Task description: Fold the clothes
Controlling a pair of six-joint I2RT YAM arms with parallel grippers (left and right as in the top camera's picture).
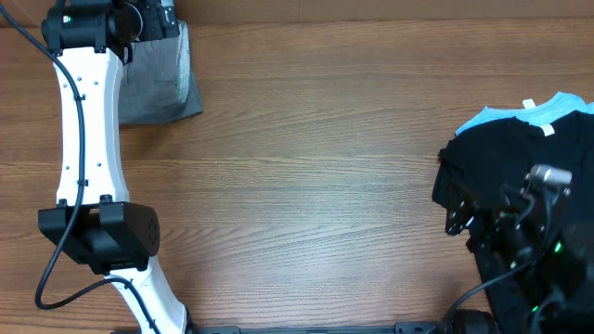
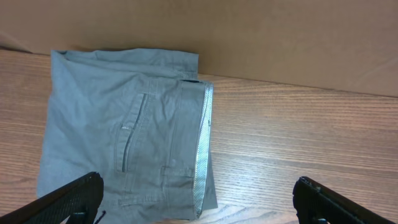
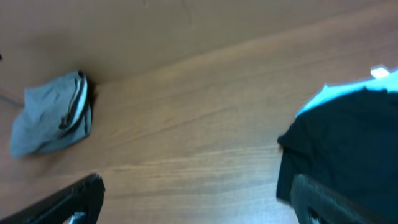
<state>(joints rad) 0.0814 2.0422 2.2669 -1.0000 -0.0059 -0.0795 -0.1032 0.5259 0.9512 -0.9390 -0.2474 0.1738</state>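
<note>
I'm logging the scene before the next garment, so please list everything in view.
grey shorts: one, mid-grey, folded, far left corner of table
black garment: one, black, bunched at right edge
light blue garment: one, pale blue, beside the black one
table: one, brown wood
left arm: one, white, left side
right arm: one, dark, above black garment
left fingers: two, black, apart, empty
right fingers: two, black, apart, empty

Left end effector [image 2: 199, 190] splayed wide; right end effector [image 3: 198, 186], blurred, seemingly likewise
</note>
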